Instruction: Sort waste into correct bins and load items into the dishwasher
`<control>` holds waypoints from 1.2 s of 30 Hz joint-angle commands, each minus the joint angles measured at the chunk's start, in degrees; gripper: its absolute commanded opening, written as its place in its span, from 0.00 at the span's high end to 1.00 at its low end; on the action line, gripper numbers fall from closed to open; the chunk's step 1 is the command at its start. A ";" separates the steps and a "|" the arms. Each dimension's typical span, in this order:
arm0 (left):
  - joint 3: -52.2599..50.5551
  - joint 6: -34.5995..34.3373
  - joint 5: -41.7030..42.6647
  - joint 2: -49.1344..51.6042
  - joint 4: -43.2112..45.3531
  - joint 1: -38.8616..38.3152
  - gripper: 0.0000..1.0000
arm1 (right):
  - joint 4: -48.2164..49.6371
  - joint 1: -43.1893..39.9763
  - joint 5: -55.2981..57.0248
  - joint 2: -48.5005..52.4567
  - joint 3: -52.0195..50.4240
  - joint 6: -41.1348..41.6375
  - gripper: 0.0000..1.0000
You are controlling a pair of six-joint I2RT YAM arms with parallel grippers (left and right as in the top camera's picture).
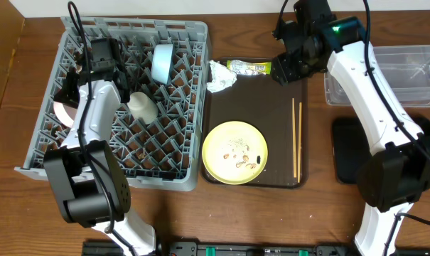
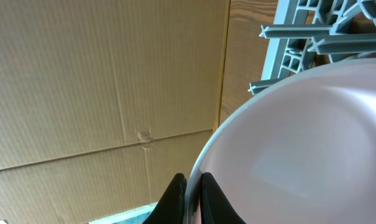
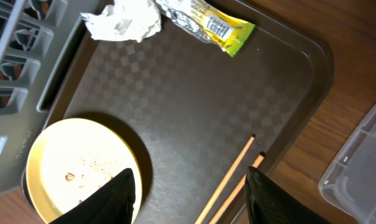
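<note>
My left gripper (image 2: 191,194) is shut on the rim of the pinkish-white bowl (image 2: 312,143), which sits at the left edge of the grey dish rack (image 1: 179,32). In the overhead view the bowl (image 1: 61,112) is below that gripper (image 1: 75,87). The light blue bowl (image 1: 161,62) and cream cup (image 1: 142,107) sit in the rack. My right gripper (image 1: 288,68) is open and empty over the tray's far right corner. Below it lie the white napkin (image 3: 122,18), yellow-green wrapper (image 3: 206,22), yellow plate (image 3: 76,168) with crumbs (image 1: 242,155), and chopsticks (image 3: 234,177).
The waste, plate and chopsticks lie on a dark brown tray (image 1: 261,107). The clear tub (image 1: 406,75) stands at the far right; the black bin (image 1: 348,149) lies in front of it, partly under my right arm. A cardboard wall (image 2: 82,93) is left of the rack.
</note>
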 commanded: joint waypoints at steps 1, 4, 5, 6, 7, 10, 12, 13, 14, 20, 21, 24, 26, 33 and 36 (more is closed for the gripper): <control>-0.15 1.55 -0.31 1.25 0.15 -0.57 0.92 | 0.00 -0.48 -1.75 -0.94 -0.13 -0.92 0.45; -0.15 5.44 -3.48 1.25 5.11 -0.81 0.92 | -0.37 -0.48 -1.73 -0.94 -0.13 -0.94 0.45; -0.15 7.17 -5.66 1.25 8.26 -0.70 0.92 | -0.70 -0.48 -1.75 -0.94 -0.13 -0.94 0.45; -0.15 9.42 -7.17 1.22 11.32 -0.42 0.92 | -0.94 -0.48 -1.73 -0.94 -0.13 -0.94 0.45; -0.15 12.79 -8.81 1.22 15.72 0.28 0.92 | -1.29 -0.48 -1.70 -0.94 -0.13 -0.98 0.45; -0.13 19.61 -11.93 1.22 26.36 3.15 0.92 | -1.75 -0.48 -1.73 -0.94 -0.13 -1.16 0.44; -0.15 22.21 -11.26 1.22 28.50 5.53 0.92 | -1.57 -0.48 -1.75 -0.94 -0.13 -1.14 0.44; -0.15 22.21 -10.62 1.22 28.17 5.92 0.92 | -1.49 -0.48 -1.75 -0.94 -0.13 -1.14 0.44; -0.20 22.21 -9.90 1.25 27.89 6.32 0.92 | -1.20 -0.48 -1.75 -0.94 -0.13 -1.14 0.44; -0.22 22.38 -8.37 1.90 27.69 5.55 0.92 | -0.28 -0.48 -1.79 -0.94 -0.13 -1.14 0.44; -0.31 22.38 -8.39 2.19 27.69 5.18 0.92 | -0.28 -0.48 -1.97 -0.94 -0.13 -1.14 0.44; -1.99 22.40 -8.39 2.99 27.41 3.32 0.92 | -0.28 -0.42 -2.16 -0.94 -0.13 -1.14 0.44; -3.43 22.38 -8.37 3.69 26.53 2.08 0.92 | -0.31 -0.44 -2.14 -0.94 -0.13 -1.14 0.44; -7.17 22.40 -9.31 6.34 26.40 -0.07 0.92 | -1.46 -0.48 -2.10 -0.94 -0.13 -1.18 0.44; -7.26 23.15 -9.53 6.34 26.56 -0.07 0.92 | -1.49 -0.48 -2.12 -0.94 -0.13 -1.16 0.44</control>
